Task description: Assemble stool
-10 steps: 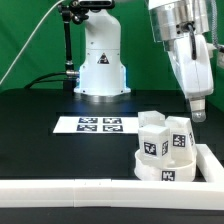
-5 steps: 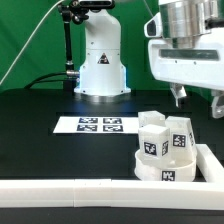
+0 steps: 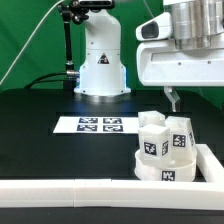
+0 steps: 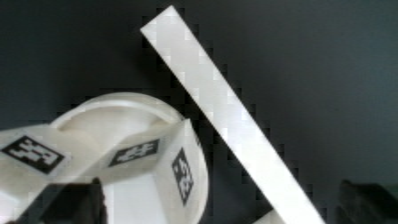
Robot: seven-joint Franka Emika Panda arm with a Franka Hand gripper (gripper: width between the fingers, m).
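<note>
White plastic fills the lower right of the exterior view: the stool [image 3: 165, 148], its seat disc carrying upright blocky legs [image 3: 153, 139], sits in the corner of the long white rail [image 3: 60, 186]. Behind it, mid-frame, lies the marker board [image 3: 98, 125]. Above, at the upper right, the gripper [image 3: 197, 97] hangs wide open and empty, one fingertip [image 3: 176, 99] showing. I judge the step is reaching for a leg: centre over one leg, descend straight, and avoid nudging its neighbours.

Legs [image 3: 165, 138] on seat disc [image 3: 160, 170], in rail [image 3: 60, 187] corner; marker board [image 3: 98, 125] behind.
</note>
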